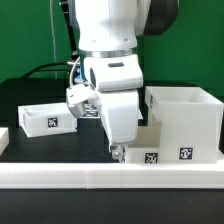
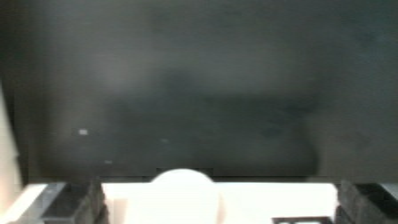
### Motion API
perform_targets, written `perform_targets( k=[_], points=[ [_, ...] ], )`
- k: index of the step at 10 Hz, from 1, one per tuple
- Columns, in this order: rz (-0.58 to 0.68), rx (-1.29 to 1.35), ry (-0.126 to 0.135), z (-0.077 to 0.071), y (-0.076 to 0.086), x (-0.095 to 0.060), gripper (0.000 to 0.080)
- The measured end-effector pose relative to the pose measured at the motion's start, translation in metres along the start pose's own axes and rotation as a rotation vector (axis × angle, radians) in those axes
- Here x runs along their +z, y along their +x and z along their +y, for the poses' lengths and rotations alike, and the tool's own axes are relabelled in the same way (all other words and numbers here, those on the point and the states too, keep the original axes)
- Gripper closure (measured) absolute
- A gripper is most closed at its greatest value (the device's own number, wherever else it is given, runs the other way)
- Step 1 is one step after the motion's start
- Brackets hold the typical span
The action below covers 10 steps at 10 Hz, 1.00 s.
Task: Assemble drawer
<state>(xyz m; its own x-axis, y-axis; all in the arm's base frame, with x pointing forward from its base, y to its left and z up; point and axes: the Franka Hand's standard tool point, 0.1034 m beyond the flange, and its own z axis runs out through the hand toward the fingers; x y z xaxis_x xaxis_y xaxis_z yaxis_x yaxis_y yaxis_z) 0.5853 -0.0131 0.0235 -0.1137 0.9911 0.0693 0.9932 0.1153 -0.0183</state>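
The tall white housing point(image 1: 186, 118) stands at the exterior view's right, open at the top, with a tag low on its front. One shallow tray point(image 1: 44, 117) lies at the exterior view's left. The second tray point(image 1: 150, 156) sits low beside the housing, just behind the front rail, partly hidden by the arm. My gripper point(image 1: 118, 150) points down close to the table beside this tray. In the wrist view the gripper point(image 2: 217, 208) is open wide. Its dark fingers point(image 2: 57, 205) stand on either side of the tray's white front point(image 2: 276, 200) and round knob point(image 2: 183, 188).
A long white rail point(image 1: 110, 179) runs along the table's front edge. The tabletop is black point(image 2: 196, 90). A small white piece point(image 1: 3, 138) shows at the exterior view's far left edge. Black cables lie behind the left tray.
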Motion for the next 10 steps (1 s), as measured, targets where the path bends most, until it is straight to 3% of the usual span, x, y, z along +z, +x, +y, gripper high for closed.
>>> perform_targets(
  k=[6,8,10],
  points=[
    [0.004,0.045,-0.002,0.002,0.011,0.006,0.0151],
    [0.003,0.046,-0.027,0.004,0.011,0.004,0.0151],
    [0.003,0.048,-0.025,0.004,0.010,0.005,0.0151]
  ],
)
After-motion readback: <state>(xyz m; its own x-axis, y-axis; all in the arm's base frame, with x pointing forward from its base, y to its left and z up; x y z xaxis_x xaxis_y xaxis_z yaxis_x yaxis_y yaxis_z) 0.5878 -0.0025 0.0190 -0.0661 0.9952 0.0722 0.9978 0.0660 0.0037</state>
